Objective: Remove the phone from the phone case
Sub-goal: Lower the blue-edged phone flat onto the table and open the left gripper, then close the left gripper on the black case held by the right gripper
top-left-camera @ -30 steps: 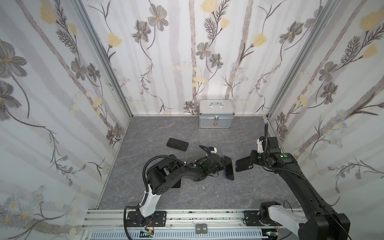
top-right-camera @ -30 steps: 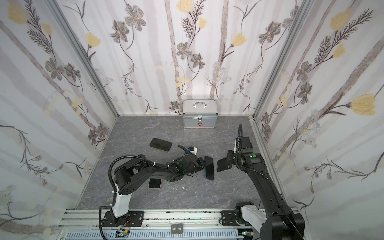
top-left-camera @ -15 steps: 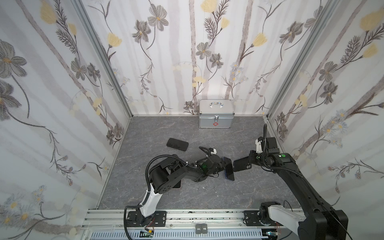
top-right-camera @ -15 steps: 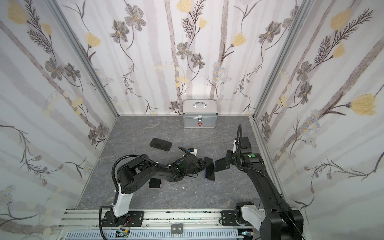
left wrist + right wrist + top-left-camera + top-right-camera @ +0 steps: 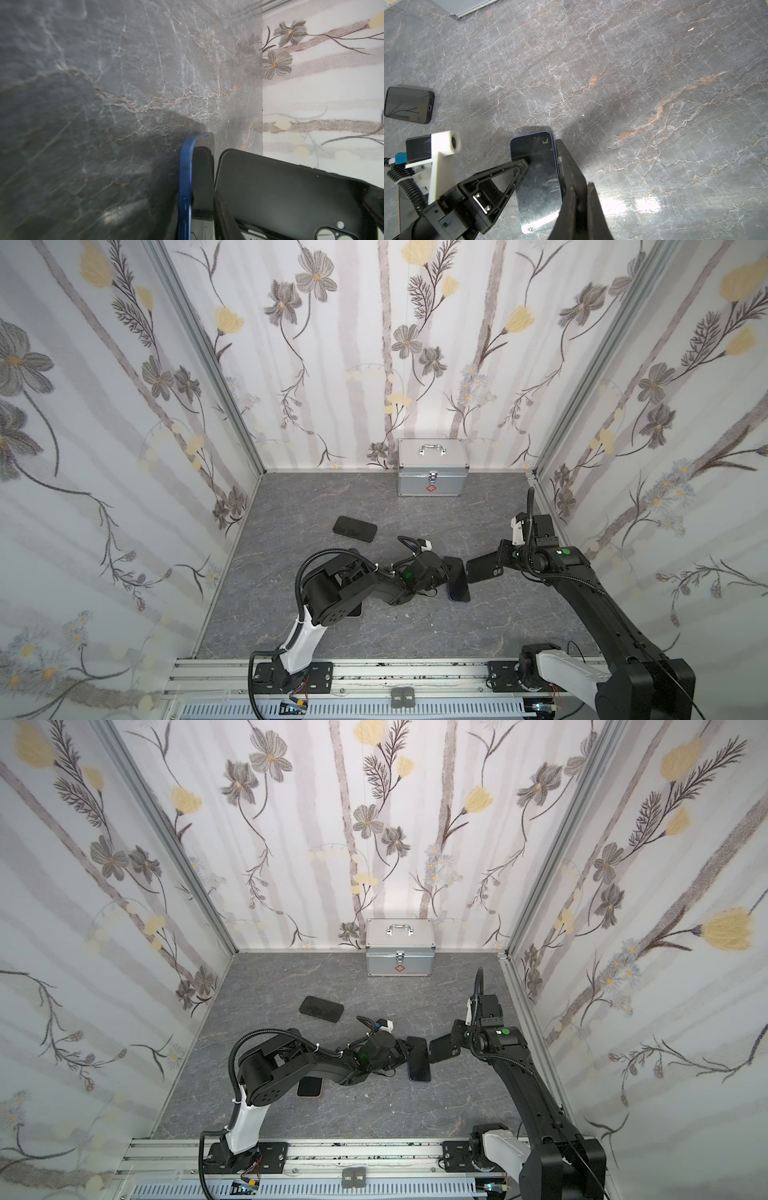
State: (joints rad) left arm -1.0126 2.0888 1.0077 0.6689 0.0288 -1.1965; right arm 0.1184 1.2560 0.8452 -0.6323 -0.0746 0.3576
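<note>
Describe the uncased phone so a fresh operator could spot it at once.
From the silver first-aid box at the back wall, come forward to the middle of the grey table. The phone is there in the left claw, beside the empty black case held in the right claw; only it has a blue rim.

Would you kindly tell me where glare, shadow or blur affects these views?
Right wrist view: a bright glare patch on the marble tabletop, and reflections streak the screen of the blue phone; left wrist view: much of the tabletop is blurred, the phone case sharper; both top views: even light, corner posts splayed by wide-angle distortion.
</note>
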